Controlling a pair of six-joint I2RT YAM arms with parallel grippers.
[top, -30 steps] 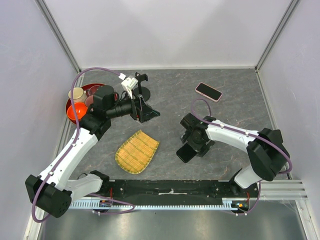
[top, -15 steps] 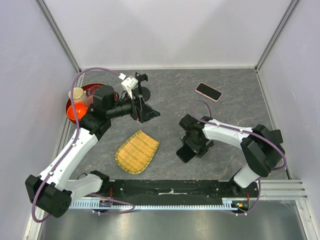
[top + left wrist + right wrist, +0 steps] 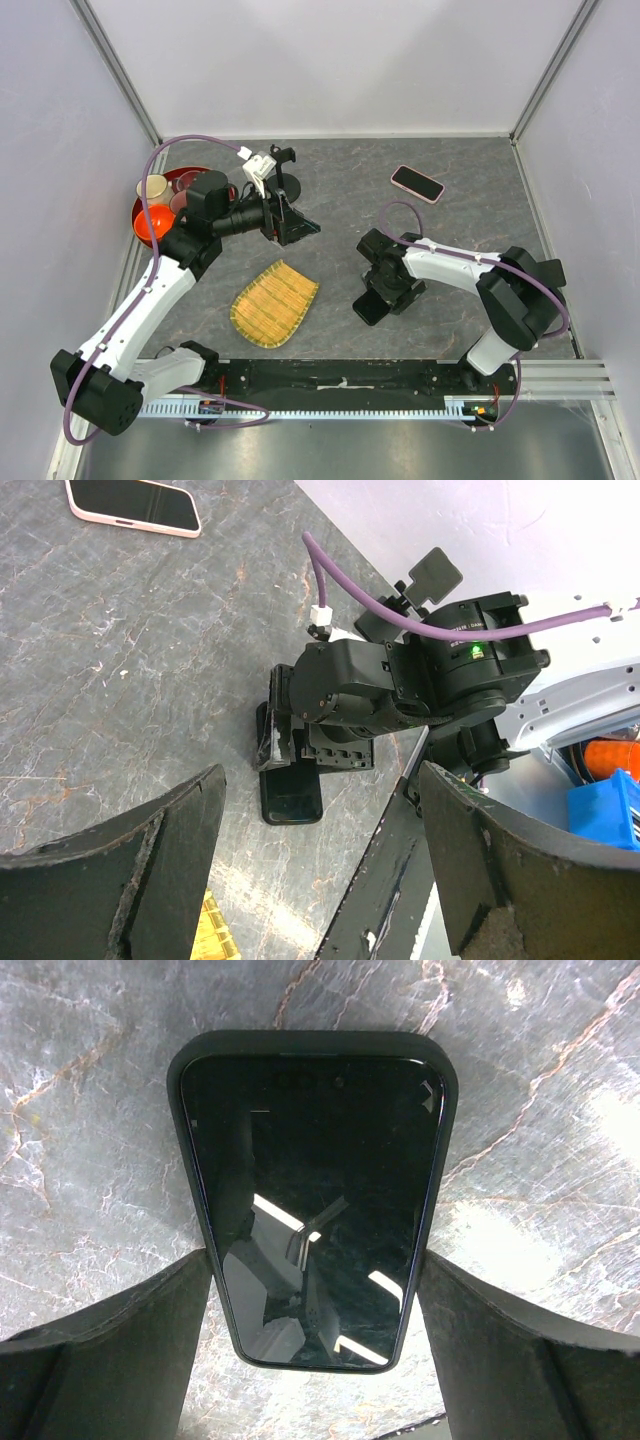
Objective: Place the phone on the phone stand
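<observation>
The phone, black-screened with a pale pink rim, lies flat at the back right of the table and also shows in the left wrist view. The phone stand, with its disc base, thin post and top clamp, stands at the back left. My right gripper is down at the table over an all-black phone; its fingers are closing on both long sides of that phone, which lies flat. My left gripper hovers open and empty just in front of the phone stand.
A yellow woven mat lies front centre. A red tray with bowls and a cup is at the far left. Walls enclose three sides of the table.
The right gripper's jaws have narrowed around the black phone, and the right arm's elbow has shifted slightly left. The left arm has not moved.
</observation>
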